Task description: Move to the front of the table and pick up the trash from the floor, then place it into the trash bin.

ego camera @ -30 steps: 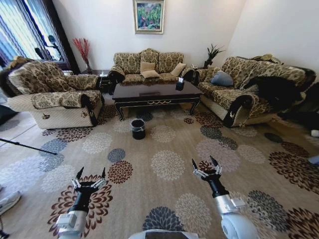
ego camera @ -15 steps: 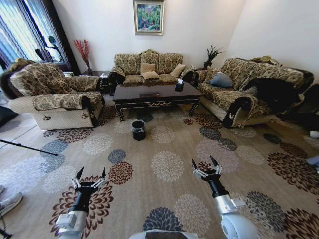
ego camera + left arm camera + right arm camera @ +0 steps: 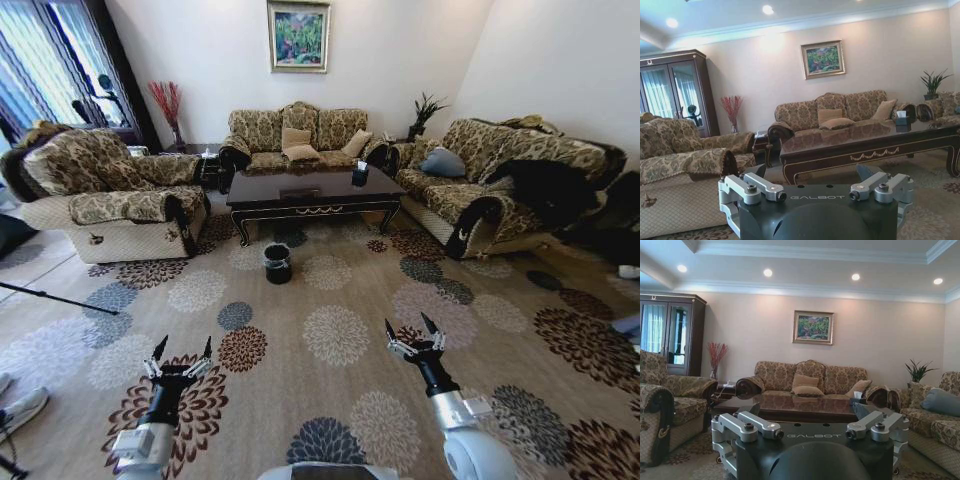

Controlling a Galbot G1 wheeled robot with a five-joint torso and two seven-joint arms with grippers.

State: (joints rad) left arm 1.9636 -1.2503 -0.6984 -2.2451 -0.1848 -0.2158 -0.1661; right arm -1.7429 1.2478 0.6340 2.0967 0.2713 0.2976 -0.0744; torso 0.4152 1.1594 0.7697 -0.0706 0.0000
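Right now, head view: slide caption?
Both end effectors open, left and right, facing trash bin before table.

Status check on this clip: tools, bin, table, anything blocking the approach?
Left tool and right tool open, empty, high over carpet. Trash bin stands before the table. Open carpet between robot and bin.

Both pincers are held high over open carpet (image 3: 330, 330), fingers spread and holding nothing. Ahead of the left gripper (image 3: 180, 352) and the right gripper (image 3: 413, 333) the floor runs bare up to the trash bin (image 3: 277, 260), which stands alone, nearer the left gripper's line. Just beyond the bin the table (image 3: 315, 192) closes the way forward. An armchair (image 3: 105, 195) blocks the far left, a sofa (image 3: 500, 180) the far right. A thin dark rod (image 3: 55, 296) lies on the floor off to the left gripper's outer side.
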